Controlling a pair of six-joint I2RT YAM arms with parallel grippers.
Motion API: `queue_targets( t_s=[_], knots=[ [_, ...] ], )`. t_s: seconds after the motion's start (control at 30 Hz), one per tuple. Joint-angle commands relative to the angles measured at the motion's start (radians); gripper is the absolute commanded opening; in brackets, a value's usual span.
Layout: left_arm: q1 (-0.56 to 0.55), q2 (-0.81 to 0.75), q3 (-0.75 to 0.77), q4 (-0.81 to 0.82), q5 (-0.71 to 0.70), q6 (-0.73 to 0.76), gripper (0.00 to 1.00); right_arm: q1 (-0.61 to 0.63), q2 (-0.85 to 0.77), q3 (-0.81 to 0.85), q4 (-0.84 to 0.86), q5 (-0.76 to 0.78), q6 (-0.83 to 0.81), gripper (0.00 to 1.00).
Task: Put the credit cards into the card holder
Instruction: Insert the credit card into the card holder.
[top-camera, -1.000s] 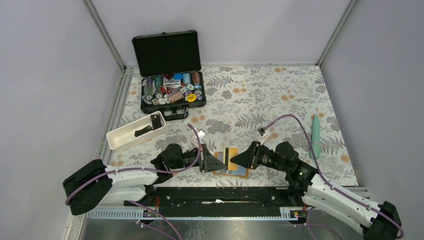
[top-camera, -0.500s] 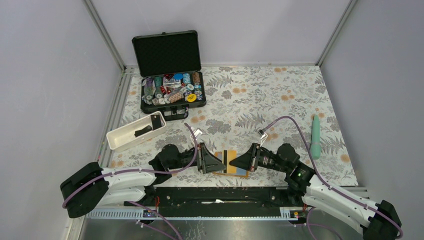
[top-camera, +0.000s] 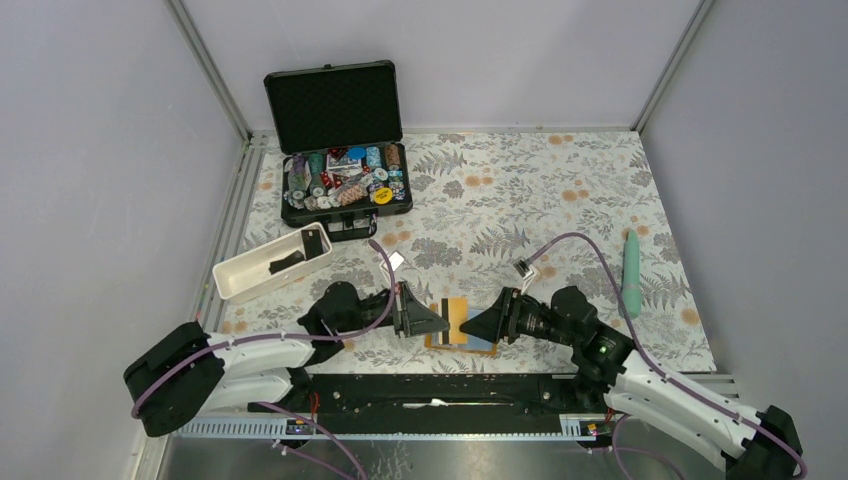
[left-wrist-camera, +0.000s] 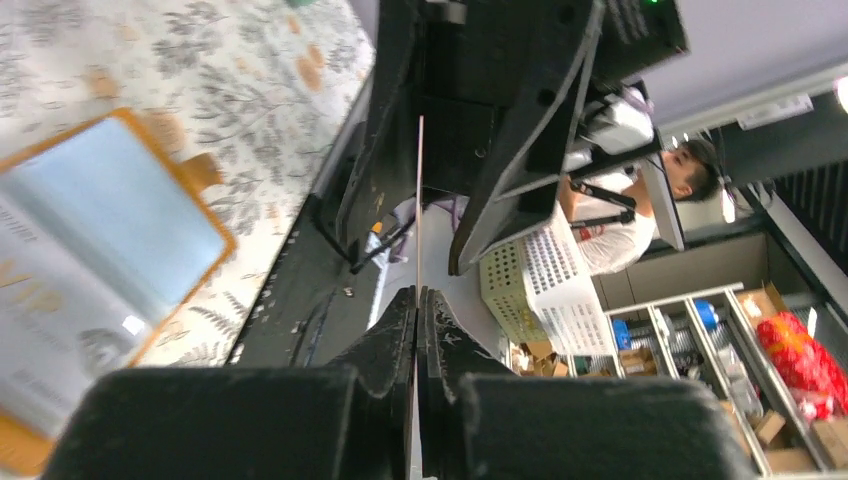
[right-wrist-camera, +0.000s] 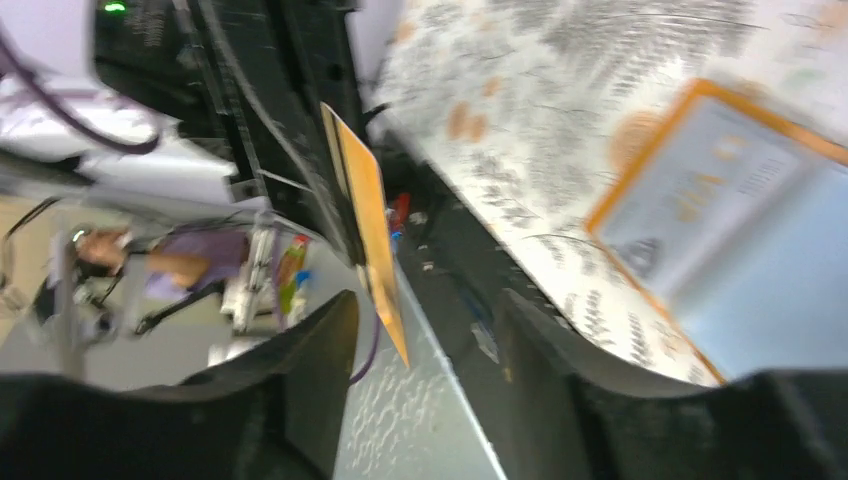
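At 6 o'clock on the tabletop (top-camera: 520, 200), my left end effector (left-wrist-camera: 418, 300) pinched a thin orange credit card (right-wrist-camera: 368, 228); the right end effector (right-wrist-camera: 425, 305) gaped wide.

Plain grey walls (top-camera: 100, 150) enclose a table under fern-patterned cloth (top-camera: 520, 200).

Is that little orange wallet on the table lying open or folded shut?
Open. The card holder lies spread flat, its orange border framing pale blue-clear sleeves that face up, seen in both wrist views.

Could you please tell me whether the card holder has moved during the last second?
No; the card holder lies just where it did beside the table's near edge.
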Motion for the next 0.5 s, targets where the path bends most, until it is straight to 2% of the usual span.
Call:
queue_targets(
  t_s=[0.0,0.07,0.13,0.2,0.37,0.47],
  knots=[
    [0.120,-0.020,0.080,-0.181,0.133,0.022,0.00,-0.002,-0.076,0.094,-0.433,0.264,-0.085,0.63],
    [0.181,-0.028,0.160,-0.398,0.196,0.083,0.00,-0.002,-0.097,0.106,-0.544,0.338,-0.086,0.65],
    [0.216,-0.031,0.266,-0.679,0.194,0.222,0.00,-0.002,-0.106,0.102,-0.610,0.362,-0.059,0.60],
    [0.247,-0.007,0.354,-0.850,0.218,0.329,0.00,-0.002,-0.098,0.083,-0.652,0.380,-0.019,0.56],
    [0.305,0.126,0.498,-1.013,0.300,0.453,0.00,-0.002,-0.011,0.043,-0.646,0.367,0.029,0.51],
    [0.304,0.178,0.511,-1.003,0.325,0.468,0.00,-0.001,0.018,0.037,-0.646,0.393,0.048,0.50]
  ],
)
